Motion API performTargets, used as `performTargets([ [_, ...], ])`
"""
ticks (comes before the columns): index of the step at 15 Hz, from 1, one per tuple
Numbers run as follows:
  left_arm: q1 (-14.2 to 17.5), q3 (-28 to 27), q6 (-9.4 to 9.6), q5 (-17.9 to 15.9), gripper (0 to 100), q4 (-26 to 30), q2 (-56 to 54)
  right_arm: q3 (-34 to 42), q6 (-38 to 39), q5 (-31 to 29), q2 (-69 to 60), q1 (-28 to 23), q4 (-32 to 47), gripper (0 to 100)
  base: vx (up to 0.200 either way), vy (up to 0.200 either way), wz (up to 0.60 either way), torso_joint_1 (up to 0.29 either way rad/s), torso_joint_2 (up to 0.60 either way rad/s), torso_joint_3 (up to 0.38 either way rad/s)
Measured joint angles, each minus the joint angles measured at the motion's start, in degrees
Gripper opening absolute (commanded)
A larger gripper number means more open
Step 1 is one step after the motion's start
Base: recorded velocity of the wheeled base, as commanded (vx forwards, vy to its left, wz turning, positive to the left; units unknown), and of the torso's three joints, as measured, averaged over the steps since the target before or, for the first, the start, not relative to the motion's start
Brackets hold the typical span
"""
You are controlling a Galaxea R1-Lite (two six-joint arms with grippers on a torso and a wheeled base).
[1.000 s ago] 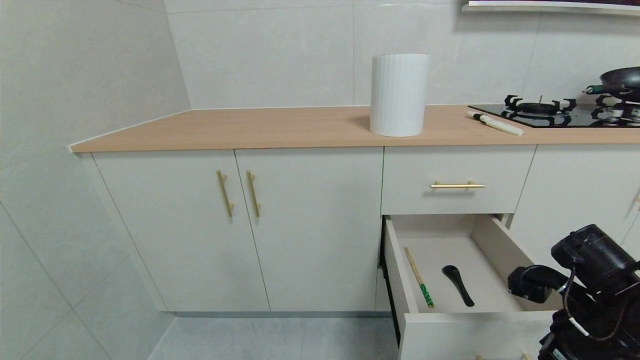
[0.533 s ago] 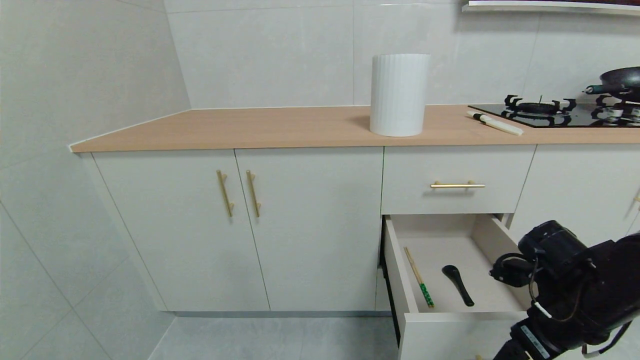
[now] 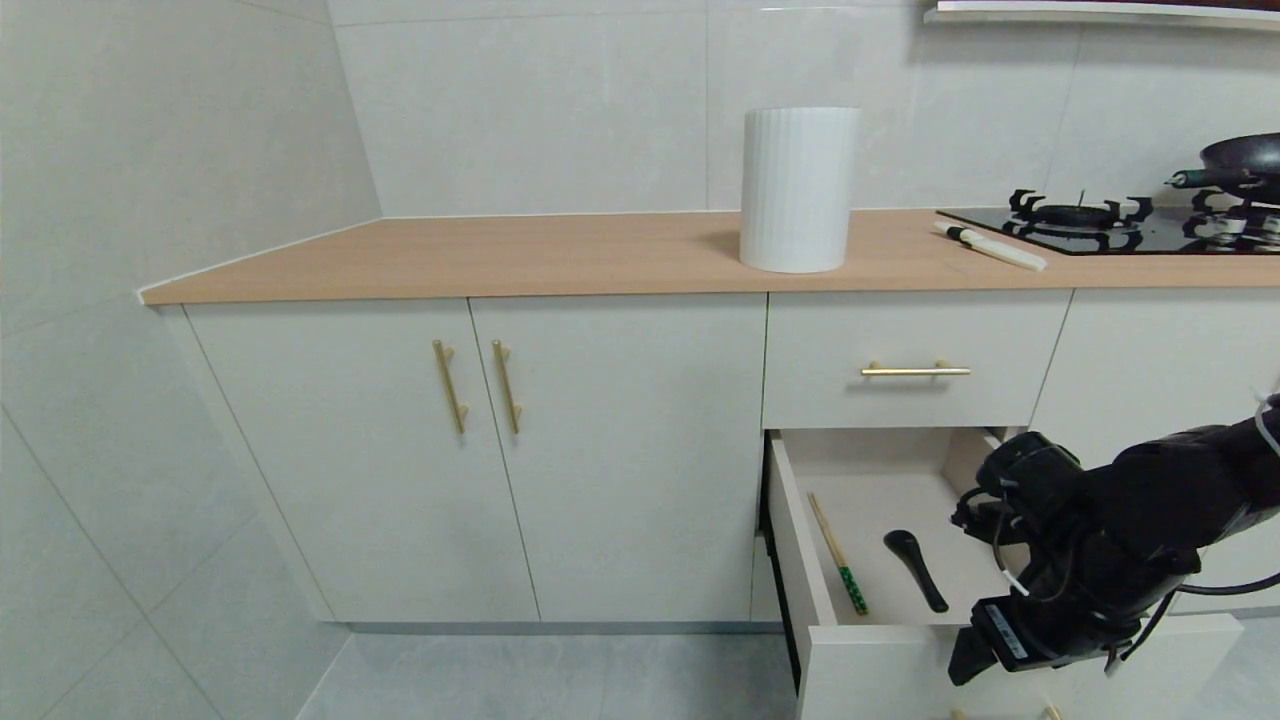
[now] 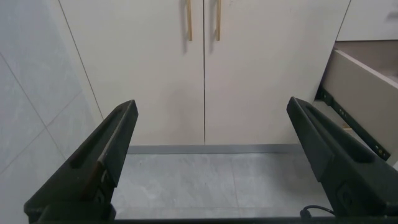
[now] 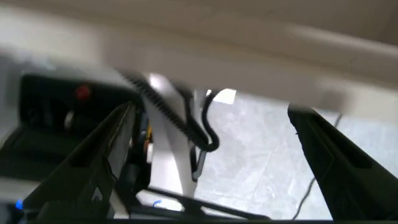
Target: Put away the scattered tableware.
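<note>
Right arm bent low at drawer front, right hand and left hand spread wide, spoon and chopsticks inside, lying front-to-back.

Head camera looks forward and down from well back over counter and open drawer. Left wrist camera, low, faces the 2 cabinet doors, sharing that drawer's side. Right wrist camera tilts down at floor, blurred.

Countertop: wood-toned, against tiled wall.
Canister: white, ribbed, upright on countertop.
Stove: black, set into countertop.
Pan: dark, on stove.
</note>
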Motion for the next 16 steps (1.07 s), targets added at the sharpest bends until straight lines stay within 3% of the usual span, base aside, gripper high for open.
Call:
performTargets([
  [16,0.02,0.00,0.02,0.00,100,-0.02,0.00,-4.44,6.50,-1.12,10.85,-4.38,-28.98,100,0.000,0.000,0.00,0.000,0.00,0.000],
])
